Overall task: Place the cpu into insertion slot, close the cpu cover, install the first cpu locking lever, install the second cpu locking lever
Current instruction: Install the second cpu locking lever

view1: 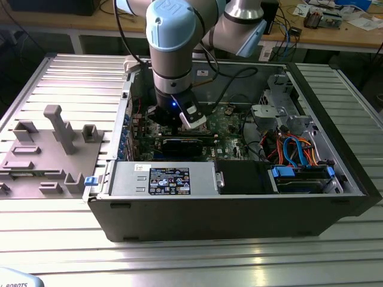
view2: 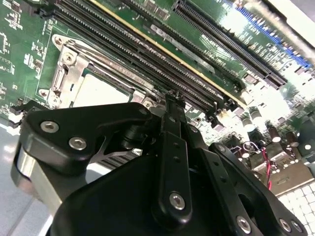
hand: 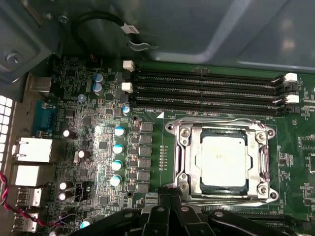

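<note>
In the first wrist view the cpu (hand: 224, 155) lies flat in the insertion slot (hand: 269, 192), its pale metal top facing up. The silvery cpu cover (hand: 185, 147) lies down around it as a frame. A thin wire lever (hand: 221, 121) runs along the socket's edge nearest the memory slots. My gripper (hand: 167, 199) is shut, with its black tip at the socket corner on the opposite edge. The second wrist view shows the shut gripper (view2: 173, 101) just beside the cpu (view2: 98, 91) and cover (view2: 69, 69). In the exterior view the gripper (view1: 173, 122) reaches down inside the computer case (view1: 239, 203).
Long black memory slots (hand: 206, 93) run beside the socket, and a row of capacitors (hand: 118, 147) and rear ports (hand: 29, 150) lie on the other side. A power supply (view1: 161, 179) and drive bay with blue cables (view1: 299, 155) fill the case front. A grey fixture block (view1: 48, 149) sits outside it.
</note>
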### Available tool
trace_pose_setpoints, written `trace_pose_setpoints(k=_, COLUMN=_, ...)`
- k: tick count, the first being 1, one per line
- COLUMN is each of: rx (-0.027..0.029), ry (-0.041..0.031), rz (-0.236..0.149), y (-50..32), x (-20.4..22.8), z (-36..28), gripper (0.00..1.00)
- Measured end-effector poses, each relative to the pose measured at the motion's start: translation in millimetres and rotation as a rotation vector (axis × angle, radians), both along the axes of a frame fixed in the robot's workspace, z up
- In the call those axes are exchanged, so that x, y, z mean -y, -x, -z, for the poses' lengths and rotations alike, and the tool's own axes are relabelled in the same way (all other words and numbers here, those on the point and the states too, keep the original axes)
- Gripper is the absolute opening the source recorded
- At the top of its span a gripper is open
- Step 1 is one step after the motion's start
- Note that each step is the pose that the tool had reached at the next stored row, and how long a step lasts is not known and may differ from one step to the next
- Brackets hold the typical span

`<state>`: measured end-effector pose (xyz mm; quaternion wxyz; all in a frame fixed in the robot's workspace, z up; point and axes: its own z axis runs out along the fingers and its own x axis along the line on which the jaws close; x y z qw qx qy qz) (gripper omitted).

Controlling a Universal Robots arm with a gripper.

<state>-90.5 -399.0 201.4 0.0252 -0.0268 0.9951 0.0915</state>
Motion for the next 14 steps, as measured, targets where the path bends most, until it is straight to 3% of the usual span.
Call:
trace_pose_setpoints(k=2, rx=-0.0001, ry=-0.0090, rz=0.000, y=0.0, x=0.0, z=2.3, gripper=0.11)
trace_pose_setpoints(k=5, rx=-0.0003, ry=-0.0089, rz=0.000, y=0.0, x=0.1, z=2.5, gripper=0.11)
trace_pose_setpoints(k=8, rx=0.0018, ry=0.0025, rz=0.000, y=0.0, x=0.0, z=-0.3, gripper=0.11)
trace_pose_setpoints(k=11, rx=0.0017, ry=0.0054, rz=0.000, y=-0.1, x=0.1, z=-5.2, gripper=0.11)
trace_pose_setpoints(k=14, rx=-0.0005, ry=0.0108, rz=0.000, y=-6.5, x=-1.1, z=-5.9, gripper=0.11)
